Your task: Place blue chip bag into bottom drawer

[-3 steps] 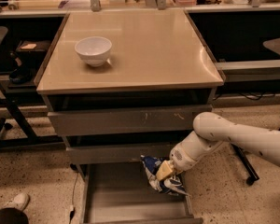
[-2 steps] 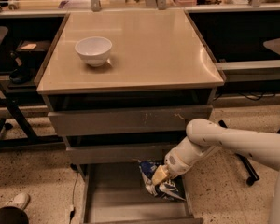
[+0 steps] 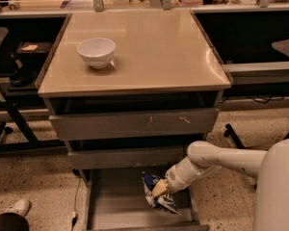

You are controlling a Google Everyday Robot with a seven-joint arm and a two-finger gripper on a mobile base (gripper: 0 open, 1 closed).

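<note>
One white bowl [image 3: 96, 52], jaws holding bag [image 3: 163, 202] over bottom drawer [image 3: 115, 203]

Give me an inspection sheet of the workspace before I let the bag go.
Surface: beige cabinet top, carries one bowl.
Job's things: blue chip bag held over the open bottom drawer, not yet released.
Clutter: white bowl on the top's left side.
Grippers: gripper shut on the bag, at the drawer's right side.
Cables: thin cable on the floor left of the drawer.
Surroundings: shoe at lower left; desks behind the cabinet.
</note>
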